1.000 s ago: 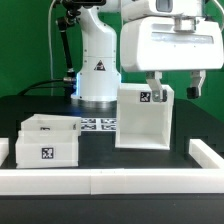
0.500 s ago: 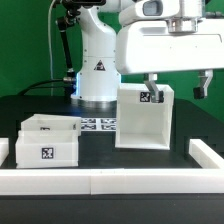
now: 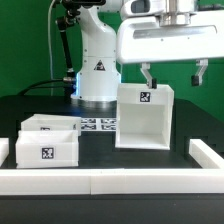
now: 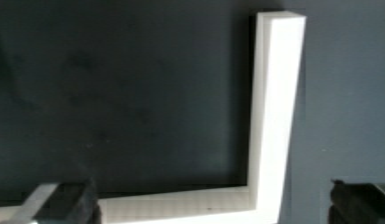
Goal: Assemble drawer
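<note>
White shell (image 3: 142, 120) upright; gripper (image 3: 173, 74) hovers above border's right corner, jaws wide, empty. Front tray (image 3: 45, 150), rear tray (image 3: 55, 124) sit toward exterior view's left. Likely step: fetch tray. Next: traverse, centre on wall, close.

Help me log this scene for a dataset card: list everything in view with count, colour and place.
shell: one, white, tagged, upright, exterior view's right of centre.
trays: two, white, exterior view's left; front tray tagged, rear tray behind it.
marker board: one, white with black tags, flat by the arm's base.
border rails: several, white, table's front and side edges.
table: one, black, underneath.
arm: one, white, at the back.
gripper: one, white, open, empty, above the border rails' right corner.
</note>
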`<state>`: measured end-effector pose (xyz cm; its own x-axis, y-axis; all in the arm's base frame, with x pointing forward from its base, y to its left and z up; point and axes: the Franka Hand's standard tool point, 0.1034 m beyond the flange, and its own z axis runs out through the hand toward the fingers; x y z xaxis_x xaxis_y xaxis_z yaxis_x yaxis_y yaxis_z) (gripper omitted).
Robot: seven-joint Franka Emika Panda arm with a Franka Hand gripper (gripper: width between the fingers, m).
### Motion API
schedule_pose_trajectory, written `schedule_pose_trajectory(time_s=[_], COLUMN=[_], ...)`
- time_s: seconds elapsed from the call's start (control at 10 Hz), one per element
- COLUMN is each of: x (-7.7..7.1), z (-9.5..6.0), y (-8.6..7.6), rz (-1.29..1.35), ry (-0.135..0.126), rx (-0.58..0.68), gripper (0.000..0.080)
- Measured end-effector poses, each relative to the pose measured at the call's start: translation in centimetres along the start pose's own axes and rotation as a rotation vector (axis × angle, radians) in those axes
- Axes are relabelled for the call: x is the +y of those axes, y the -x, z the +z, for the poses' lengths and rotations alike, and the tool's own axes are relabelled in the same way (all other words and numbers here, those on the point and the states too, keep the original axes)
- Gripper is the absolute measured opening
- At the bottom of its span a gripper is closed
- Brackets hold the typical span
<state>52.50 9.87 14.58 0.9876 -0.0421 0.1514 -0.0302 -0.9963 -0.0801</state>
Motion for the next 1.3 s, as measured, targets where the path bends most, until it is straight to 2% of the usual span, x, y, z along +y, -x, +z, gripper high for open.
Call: schedule_pose_trajectory(time_s=[0.2, 0.6, 0.8, 0.9, 1.0, 1.1, 1.3], x=[-0.5, -0.5, 0.1, 0.2, -0.2, -0.7, -1.5], z=[-1.4, -1.3, -1.1, -1.0, -0.7, -0.2, 0.3], y=[1.3, 1.5, 3.5, 5.4, 5.8, 7.1, 8.2], rz=[0.027, 0.02, 0.036, 0.068, 0.09, 0.092, 0.077], ry=[0.005, 0.009, 0.036, 0.062, 0.063, 0.068, 0.069], rx=[0.011, -0.017, -0.144, -0.247, -0.23, -0.238, -0.243], gripper=[0.0649, 0.0649, 0.0649, 0.0649, 0.0649, 0.0649, 0.0649])
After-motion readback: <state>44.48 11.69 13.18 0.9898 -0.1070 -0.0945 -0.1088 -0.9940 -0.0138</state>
